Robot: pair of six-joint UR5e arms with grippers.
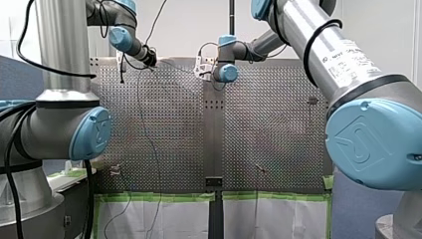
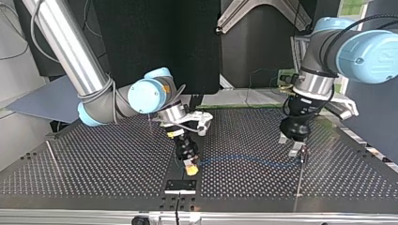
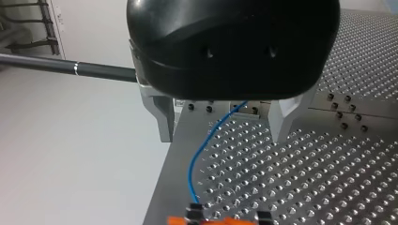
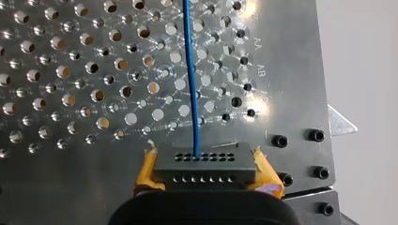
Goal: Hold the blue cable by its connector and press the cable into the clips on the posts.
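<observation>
Connector [image 4: 205, 165] — blue cable [image 4: 190, 70] — table [image 4: 291, 70] "AA", "AB"

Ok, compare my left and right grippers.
My right gripper has yellow pads and is shut on the dark grey connector block; my left gripper has bare metal fingers, open, with the blue cable running between them. In the top view, the right stands mid-table, the left toward that view's right. Both point down at the perforated table.
</observation>
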